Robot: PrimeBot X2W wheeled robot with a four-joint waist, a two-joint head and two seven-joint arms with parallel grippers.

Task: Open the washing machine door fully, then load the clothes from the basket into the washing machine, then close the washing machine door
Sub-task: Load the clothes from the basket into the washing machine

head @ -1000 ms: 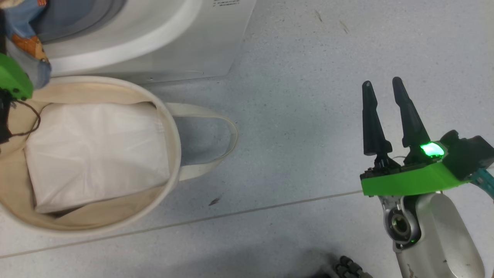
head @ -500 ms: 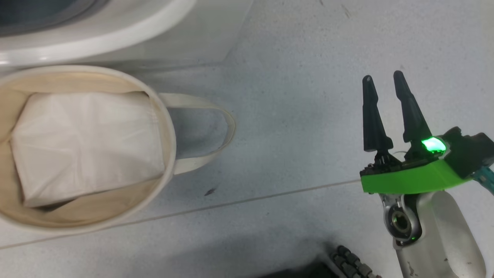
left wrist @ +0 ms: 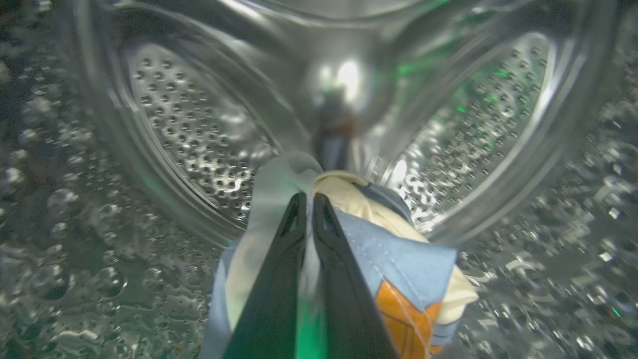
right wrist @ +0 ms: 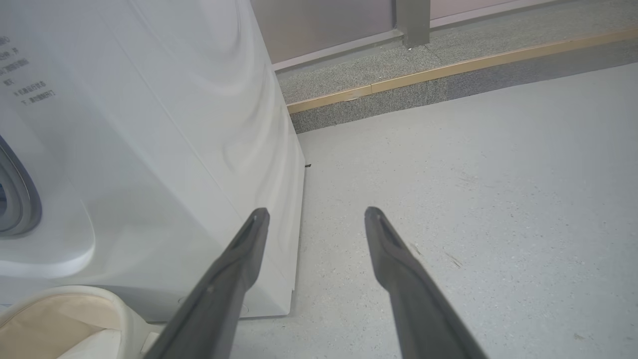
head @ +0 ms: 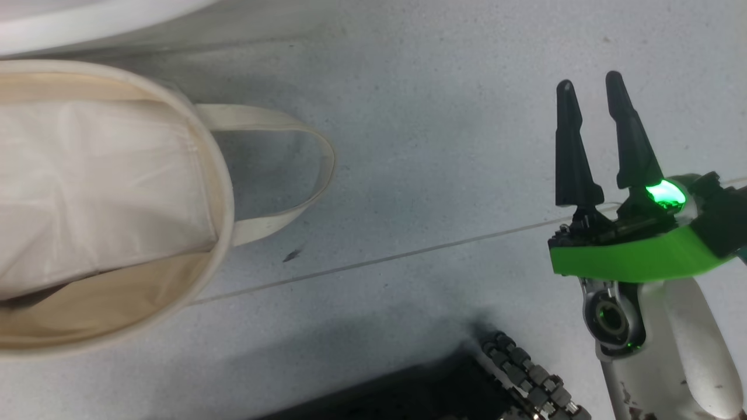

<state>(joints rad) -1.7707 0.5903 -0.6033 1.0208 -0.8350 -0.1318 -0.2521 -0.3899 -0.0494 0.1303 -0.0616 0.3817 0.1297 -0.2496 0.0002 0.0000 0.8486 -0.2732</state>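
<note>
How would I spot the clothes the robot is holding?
Look inside the shiny steel drum of the washing machine. In the middle, the left hand is shut on a bundle of clothes. It is soft blue and cream cloth with an orange patch, unlike the bare dimpled metal around it.

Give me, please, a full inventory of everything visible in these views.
washing machine: one, white, behind the basket.
drum: one, steel, perforated, around the left hand.
basket: one, cream, on the floor before the washing machine.
sheet: one, white, lying inside the basket.
clothes: one bundle, blue, cream and orange, inside the drum.
floor: one, grey, speckled, under everything.
kerb: one, grey with a tan strip, beyond the floor.
left hand: one, dark, shut on the clothes.
right hand: one, dark, open, empty, above bare floor.
</note>
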